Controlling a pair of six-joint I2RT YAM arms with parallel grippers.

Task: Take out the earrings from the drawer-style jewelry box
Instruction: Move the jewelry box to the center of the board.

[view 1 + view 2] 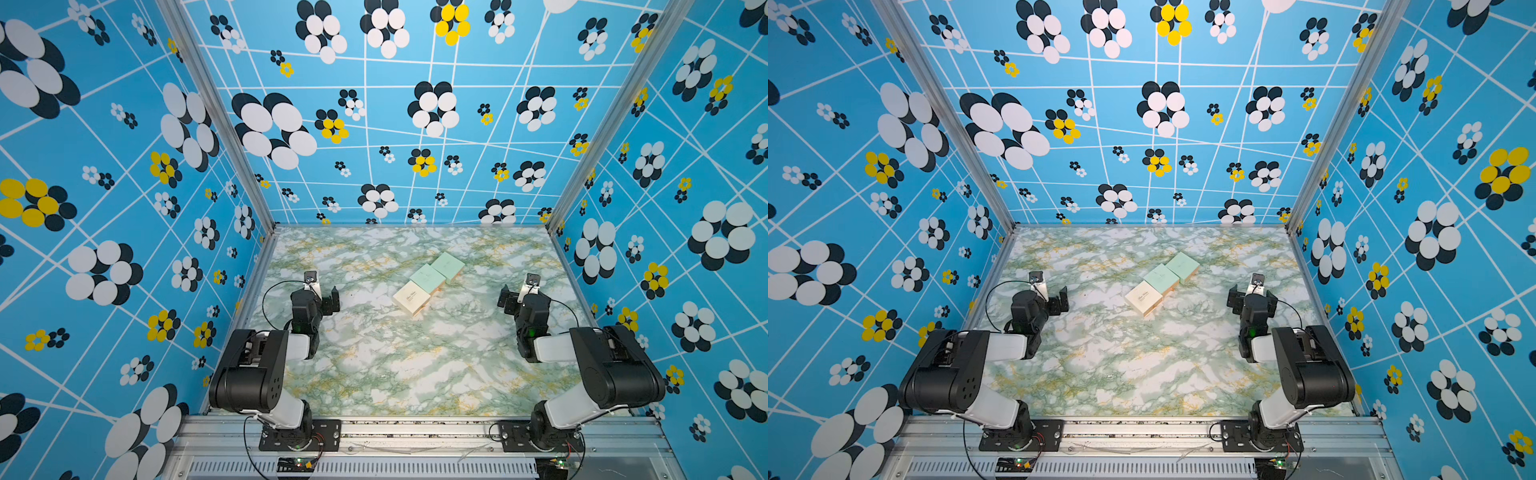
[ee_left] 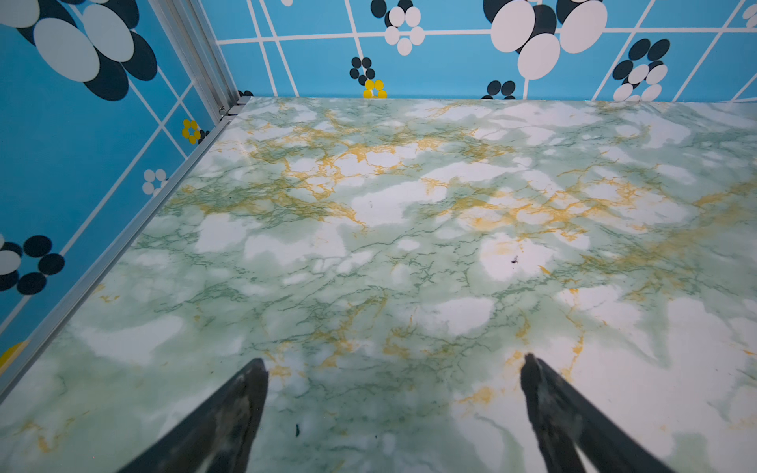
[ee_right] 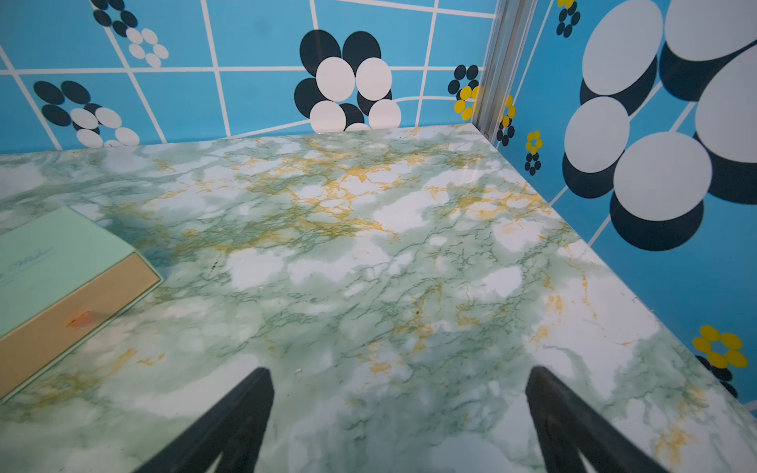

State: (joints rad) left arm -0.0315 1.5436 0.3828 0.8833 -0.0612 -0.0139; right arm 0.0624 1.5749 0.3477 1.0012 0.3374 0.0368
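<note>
Both top views high overhead, down on the whole table; wrist views low, close over it.

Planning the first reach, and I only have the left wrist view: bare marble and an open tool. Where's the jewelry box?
Observer: There are three, in a diagonal row in the middle of the table. A cream box is nearest the robot, then a middle mint box, then a far mint box.
Operator: Any drawer open?
Observer: None looks pulled out. The right wrist view shows what is likely the far mint box. Its tan drawer front sits flush and has an orange pull tab.
Operator: Right tool free?
Observer: Yes. The right tool is open and empty, over bare table beside that box.
</note>
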